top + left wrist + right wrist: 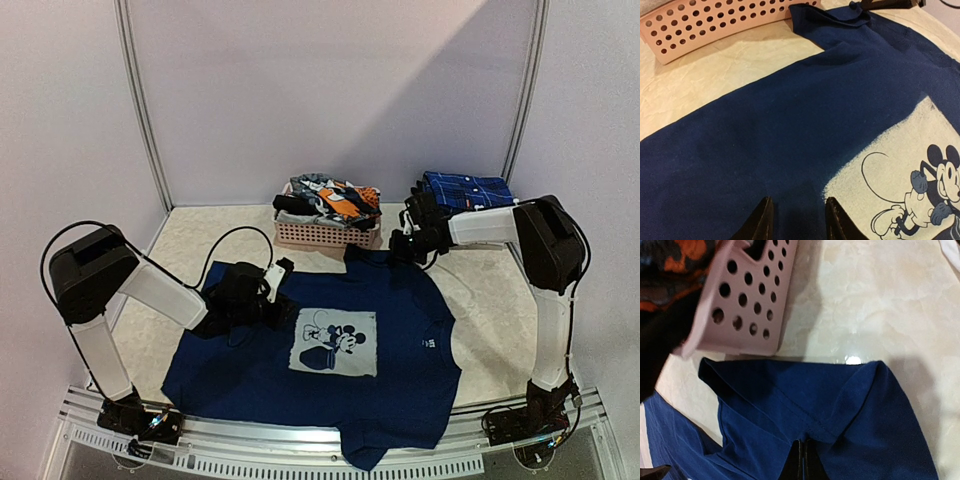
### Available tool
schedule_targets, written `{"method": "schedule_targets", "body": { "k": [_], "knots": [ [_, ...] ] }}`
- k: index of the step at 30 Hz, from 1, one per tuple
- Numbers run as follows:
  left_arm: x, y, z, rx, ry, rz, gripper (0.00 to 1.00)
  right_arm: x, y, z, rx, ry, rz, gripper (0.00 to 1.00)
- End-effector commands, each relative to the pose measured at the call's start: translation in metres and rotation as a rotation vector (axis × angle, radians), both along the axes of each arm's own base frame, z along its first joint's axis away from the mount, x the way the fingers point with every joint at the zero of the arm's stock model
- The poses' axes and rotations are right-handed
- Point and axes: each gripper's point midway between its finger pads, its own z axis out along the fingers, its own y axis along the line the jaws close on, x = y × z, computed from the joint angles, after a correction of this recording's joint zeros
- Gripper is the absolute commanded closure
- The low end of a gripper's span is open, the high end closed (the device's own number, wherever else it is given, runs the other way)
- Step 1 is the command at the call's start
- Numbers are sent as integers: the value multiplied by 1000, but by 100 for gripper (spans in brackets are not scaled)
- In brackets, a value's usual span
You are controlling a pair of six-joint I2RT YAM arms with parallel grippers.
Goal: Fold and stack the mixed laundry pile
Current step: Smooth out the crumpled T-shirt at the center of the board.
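A navy T-shirt [400, 370] with a pale cartoon print lies spread over the near half of the table. My left gripper [283, 312] is low over its left part, just left of the print. Its jaws [800, 220] stand partly open with flat cloth [790, 125] under them and nothing pinched. My right gripper [400, 248] is at the shirt's far edge beside the basket. It is shut [804, 457] on a fold of that stitched edge [790, 390]. The rest of the mixed laundry pile [335, 200] sits heaped in the basket.
The pale pink perforated basket [330, 235] stands at the back centre, close to the shirt's far edge [700, 25] [750, 295]. A folded blue plaid garment [465, 188] lies at the back right. Metal frame posts rise at both back corners.
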Motion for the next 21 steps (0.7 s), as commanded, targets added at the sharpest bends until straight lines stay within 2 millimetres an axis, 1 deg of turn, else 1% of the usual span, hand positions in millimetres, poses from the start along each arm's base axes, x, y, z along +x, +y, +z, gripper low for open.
{"method": "schedule_targets", "body": {
  "k": [1,10,16,21],
  "knots": [
    [-3,-7,-2,4,-11,-24,64,11,-2,0,1,-2,0,100],
    [-3,-7,-4,9,-10,-20,65,28,-5,14,33,-22,-20,100],
    [-2,-7,-4,9,-10,-20,65,40,-8,17,66,-22,-47,100],
    [-2,-7,-3,12,-10,-20,65,48,-11,16,88,-19,-62,100]
  ]
}}
